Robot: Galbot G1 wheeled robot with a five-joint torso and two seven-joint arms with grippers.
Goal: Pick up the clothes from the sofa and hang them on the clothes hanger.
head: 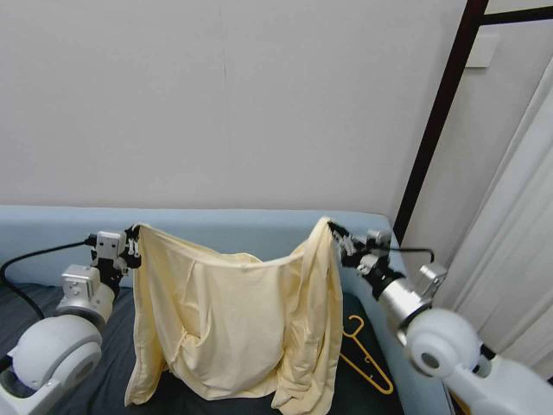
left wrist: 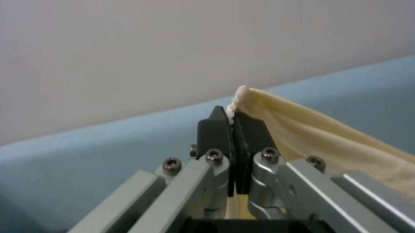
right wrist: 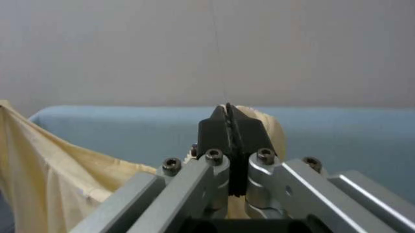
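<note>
Yellow shirt (head: 238, 316), held aloft above blue sofa (head: 216, 226), stretched between left gripper (head: 133, 245) and right gripper (head: 338, 239), each pinching a top corner, yellow hanger (head: 366, 357) lying on dark seat cushion at right.

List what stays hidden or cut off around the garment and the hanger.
- Head view: the yellow garment covers the sofa seat behind it and perhaps one end of the orange hanger.
- Wrist views: the left gripper and right gripper, shut on cloth, hide how much is pinched.
</note>
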